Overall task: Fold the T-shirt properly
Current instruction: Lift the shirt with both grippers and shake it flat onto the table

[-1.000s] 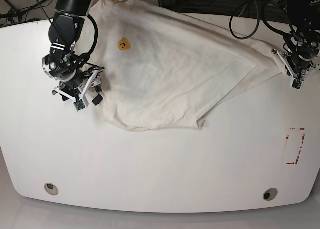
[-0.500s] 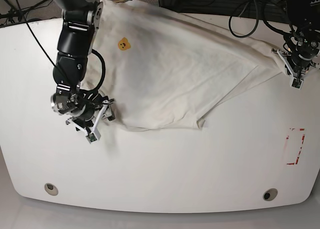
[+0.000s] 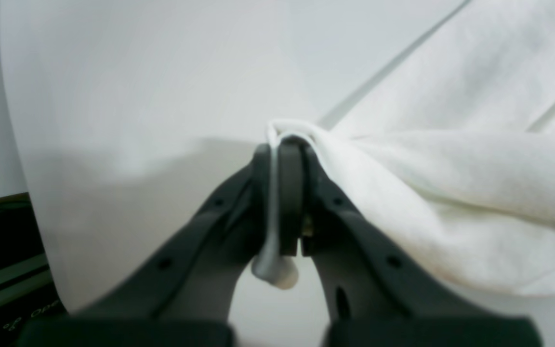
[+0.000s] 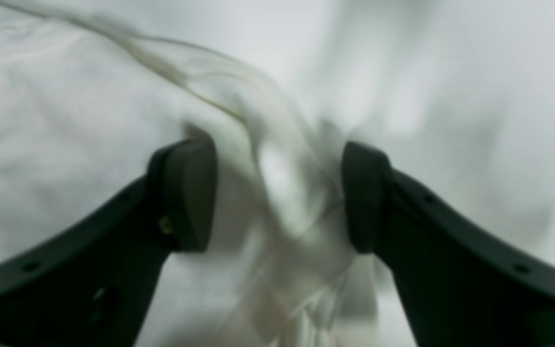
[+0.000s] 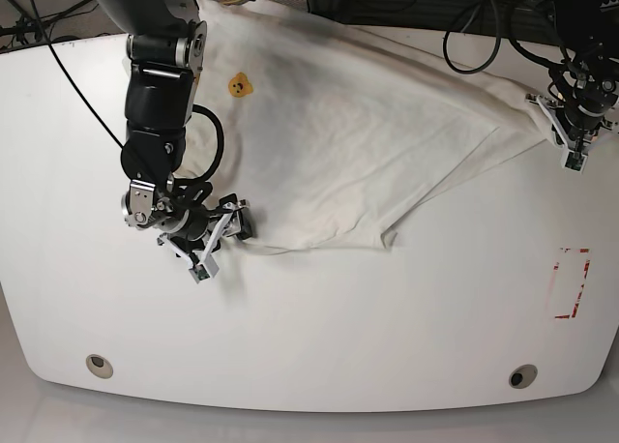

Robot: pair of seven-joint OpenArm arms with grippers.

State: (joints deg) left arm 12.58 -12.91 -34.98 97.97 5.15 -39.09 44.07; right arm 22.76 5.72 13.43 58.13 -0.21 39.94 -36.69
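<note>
Big white table filling most of the base view, rounded corners, couple of round holes near the front edge. Spread across its far half, the T-shirt, white and rumpled, running from the far left corner over to the right edge, with a small yellow patch showing near the top left and a folded lower hem ending in a little point around the middle of the table. Over on that view's left, the right arm reaching down from the back, wrist bent low at the shirt's lower left corner. Right gripper spread wide, fabric bunched up loosely between the two dark fingers but not squeezed, whole thing pretty blurry up close. On the opposite side, left gripper clamped tight on a thin edge of the shirt, a doubled fold of cloth poking out above the tips and the rest draping off to the side. Same gripper seen small at the table's right edge in the base view. Red outlined rectangle marked on the table near the right side, well apart from the shirt.
</note>
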